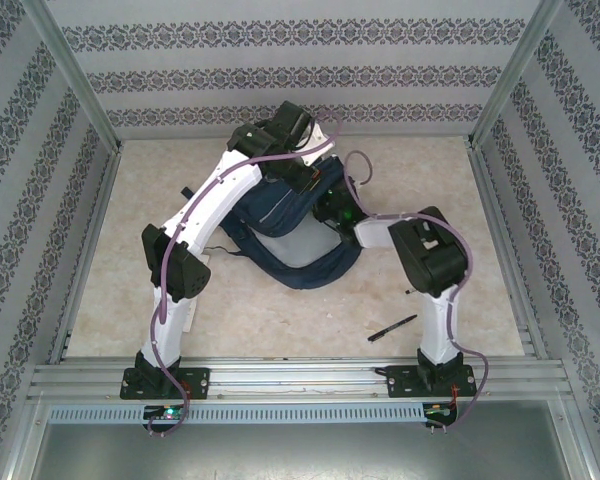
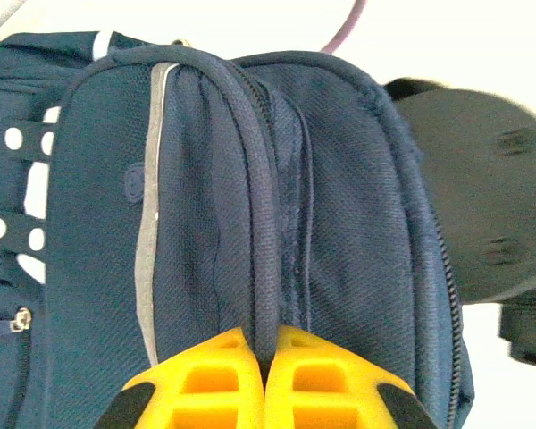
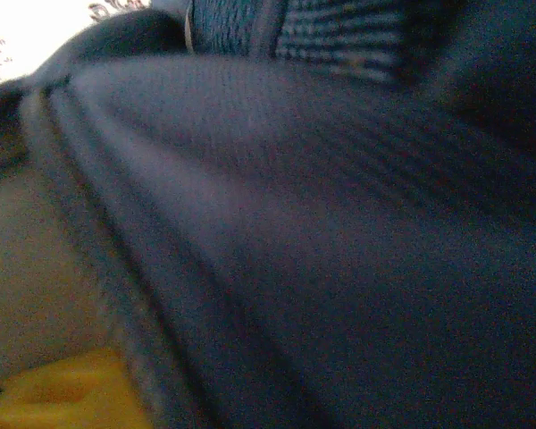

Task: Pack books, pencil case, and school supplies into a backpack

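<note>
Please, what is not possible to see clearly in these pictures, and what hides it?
Inside of the backpack: top view, both arms cover it.
Right gripper, open or shut: dark and small in top view; right wrist view is blurred, one yellow finger cut by the bottom edge.
Left gripper finger bases: left wrist view, cut by the bottom edge.
Pen markings: top view, too small.

Pale mottled tabletop carrying a few things.
A navy backpack lay around its middle, and a slim black pen lay well apart, nearer the front right.
</note>
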You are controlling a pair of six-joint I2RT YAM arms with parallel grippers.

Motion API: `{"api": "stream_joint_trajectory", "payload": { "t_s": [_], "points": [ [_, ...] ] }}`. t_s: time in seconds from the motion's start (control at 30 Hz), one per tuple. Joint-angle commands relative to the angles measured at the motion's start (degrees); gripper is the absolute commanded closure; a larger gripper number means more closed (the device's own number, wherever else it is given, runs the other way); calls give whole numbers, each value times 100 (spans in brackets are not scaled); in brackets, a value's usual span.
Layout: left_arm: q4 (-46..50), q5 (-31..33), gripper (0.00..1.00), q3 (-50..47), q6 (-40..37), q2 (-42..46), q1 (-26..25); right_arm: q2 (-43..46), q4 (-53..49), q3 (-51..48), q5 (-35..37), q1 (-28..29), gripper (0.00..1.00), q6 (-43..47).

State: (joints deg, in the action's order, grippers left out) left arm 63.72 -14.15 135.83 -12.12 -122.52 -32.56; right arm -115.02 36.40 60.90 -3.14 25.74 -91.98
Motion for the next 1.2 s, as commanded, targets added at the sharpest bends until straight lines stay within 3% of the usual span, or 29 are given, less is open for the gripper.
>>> {"api": "stream_joint_trajectory", "payload": {
  "t_s": [0.0, 0.13, 0.27, 0.33, 0.43, 0.5, 0.6, 0.7, 0.77, 0.83, 0.9, 0.97, 1.07, 1.17],
  "points": [
    [-632, -293, 100, -77, -429, -103, 208, 781, 60, -846, -602, -248, 33, 94],
    [-616, -292, 100, -143, -484, -311, 285, 1650, -240, -1766, -1291, -610, 32, 331],
    [-856, -699, 98, -514, -396, -378, 287, 2636, -820, -2591, -1805, -938, 32, 618],
    [-965, -907, 89, -733, -286, -361, 288, 3104, -1190, -2847, -2024, -1062, 32, 1029],
    [-1078, -1606, 58, -1150, -64, -258, 293, 4023, -2487, -2917, -1949, -1194, 33, 2057],
    [-1227, -1861, 55, -1474, 385, -28, 308, 4638, -3496, -2766, -1755, -1270, 32, 2937],
    [-1824, -1794, 51, -2281, 1579, 724, 435, 5421, -4702, -2531, -1378, -1340, 31, 4093],
    [-2401, -1596, 45, -3457, 2303, 1806, 618, 5715, -5557, -2241, -1318, -1307, 31, 5019],
    [-2963, -1565, 42, -4413, 2992, 2545, 849, 5687, -5913, -2072, -1633, -1280, 29, 5392],
    [-3420, -1863, 39, -5197, 3364, 3107, 1081, 5664, -5802, -2039, -2448, -1265, 29, 5522],
    [-3461, -1977, 36, -5774, 3536, 3577, 1243, 5732, -5736, -1955, -2816, -1065, 30, 5667],
    [-3358, -1863, 33, -6352, 3724, 4041, 1416, 5815, -6041, -1645, -2661, -631, 30, 6154],
    [-2907, -1369, 28, -7087, 4150, 4602, 1866, 5584, -6456, -1149, -2209, 292, 30, 7207],
    [-1827, -590, 24, -7363, 4040, 4738, 2442, 4758, -6541, -561, -1805, 1272, 29, 7717]
  ]
}}
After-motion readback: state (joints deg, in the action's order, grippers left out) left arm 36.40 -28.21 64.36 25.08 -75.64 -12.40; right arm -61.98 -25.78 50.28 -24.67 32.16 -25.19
